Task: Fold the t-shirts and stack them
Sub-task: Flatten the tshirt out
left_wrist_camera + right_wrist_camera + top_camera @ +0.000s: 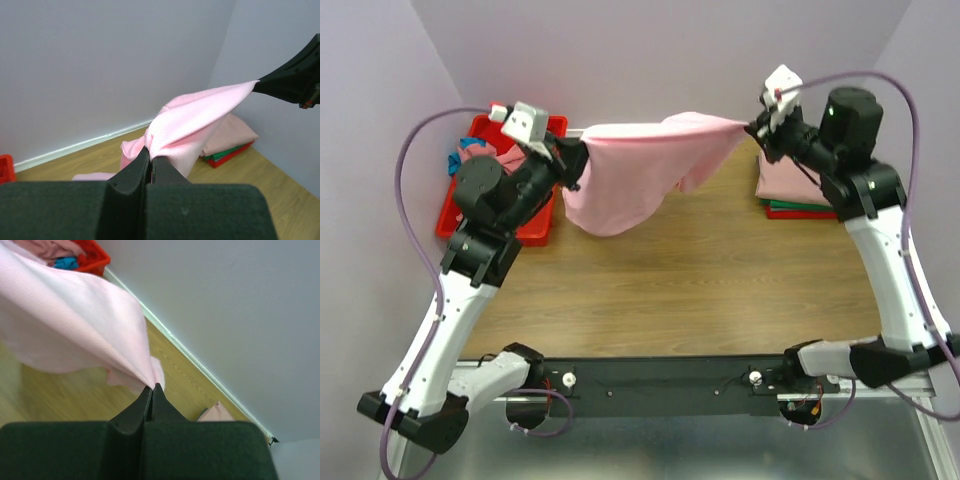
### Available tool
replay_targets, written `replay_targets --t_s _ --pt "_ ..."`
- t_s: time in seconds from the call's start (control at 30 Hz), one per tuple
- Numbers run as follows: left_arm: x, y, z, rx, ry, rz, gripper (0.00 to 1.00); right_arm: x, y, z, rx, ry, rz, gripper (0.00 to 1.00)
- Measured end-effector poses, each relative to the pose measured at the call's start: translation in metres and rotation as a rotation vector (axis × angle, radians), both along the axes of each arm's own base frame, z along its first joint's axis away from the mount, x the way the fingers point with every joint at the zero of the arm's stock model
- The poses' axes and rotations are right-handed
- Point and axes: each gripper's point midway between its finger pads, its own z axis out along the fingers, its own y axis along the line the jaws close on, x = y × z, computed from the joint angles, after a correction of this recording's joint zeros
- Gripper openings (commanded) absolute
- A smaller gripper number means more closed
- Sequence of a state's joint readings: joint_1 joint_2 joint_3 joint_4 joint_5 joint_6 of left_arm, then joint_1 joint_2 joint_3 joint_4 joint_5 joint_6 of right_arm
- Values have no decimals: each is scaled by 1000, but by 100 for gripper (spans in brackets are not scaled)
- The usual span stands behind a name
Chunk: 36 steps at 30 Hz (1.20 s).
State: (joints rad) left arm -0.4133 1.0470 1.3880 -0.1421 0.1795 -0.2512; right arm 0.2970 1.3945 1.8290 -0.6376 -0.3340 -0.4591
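Observation:
A bright pink t-shirt (645, 165) hangs stretched in the air between both arms, its lower part sagging toward the wooden table (680, 290). My left gripper (578, 160) is shut on its left end; in the left wrist view the cloth (192, 127) bunches out of the closed fingertips (150, 156). My right gripper (753, 127) is shut on the right end, with the pink cloth (75, 315) running off from the tips (151, 387). A folded stack (790, 190), dusty rose on green and red, lies at the far right, also seen in the left wrist view as a folded stack (230, 142).
A red plastic bin (535, 225) at the far left holds teal and rose shirts (470, 155), partly behind my left arm. Grey walls close the table at the back and sides. The black mounting rail (660, 380) runs along the near edge.

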Motion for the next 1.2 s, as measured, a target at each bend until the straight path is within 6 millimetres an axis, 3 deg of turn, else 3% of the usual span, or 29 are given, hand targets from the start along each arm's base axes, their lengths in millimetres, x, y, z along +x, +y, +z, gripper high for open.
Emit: replay_targets --t_s 0.1,0.2,0.23,0.27,0.3,0.33,0.4,0.43,0.47,0.57,0.7,0.77,0.87,1.03,1.2 --pt "-22 -4 -33 2 41 -69 0 -31 -8 -27 -38 18 22 0" --pt "-52 -13 -97 -8 170 -182 1 -78 -23 -83 -123 75 58 1" --pt "-63 -17 -120 -18 224 -223 10 -84 -25 -93 -139 92 64 4" --pt "-73 -21 -137 -24 274 -260 30 -104 -31 -126 -186 147 86 11" --pt "-88 -28 -160 -50 349 -324 41 -117 -36 -148 -223 185 99 22" --pt "-108 -36 -187 -69 437 -392 56 -131 -42 -176 -269 243 117 45" --pt "-143 -44 -225 -99 606 -492 66 -155 -56 -219 -349 353 130 58" --pt "-156 -46 -232 -108 659 -523 69 -166 -67 -244 -400 420 130 69" --pt "-169 -47 -236 -111 704 -551 72 -175 -75 -260 -428 476 122 73" --pt "-187 -41 -219 -117 735 -572 73 -188 -88 -274 -457 535 104 76" --pt "-186 -36 -183 -101 669 -549 73 -187 -86 -272 -430 529 97 80" --pt "-177 -35 -183 -82 667 -513 73 -182 -82 -272 -403 537 96 80" --pt "-156 -36 -200 -45 702 -431 73 -169 -68 -278 -340 579 117 80" --pt "-118 -42 -235 -7 757 -324 73 -147 -37 -314 -218 783 183 80" --pt "-97 -51 -310 2 915 -250 70 -135 -26 -334 -153 881 167 80"
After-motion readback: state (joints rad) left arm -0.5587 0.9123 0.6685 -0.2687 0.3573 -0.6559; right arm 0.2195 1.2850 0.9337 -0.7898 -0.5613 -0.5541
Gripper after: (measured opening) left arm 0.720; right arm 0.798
